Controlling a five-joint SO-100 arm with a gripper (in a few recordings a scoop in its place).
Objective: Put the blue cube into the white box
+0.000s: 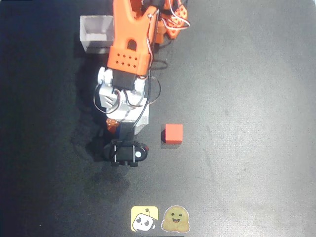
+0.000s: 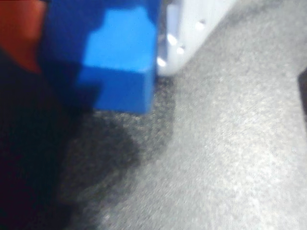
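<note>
Dark table; gripper clamped on blue cube, white box partly hidden.

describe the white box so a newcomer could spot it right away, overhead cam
In the overhead view, start at the orange arm reaching down from the top edge of the dark table. Just left of the arm's upper part, near the top edge, sits the white box, open-topped with thin pale walls. It is bigger than the red cube and is hollow.
</note>
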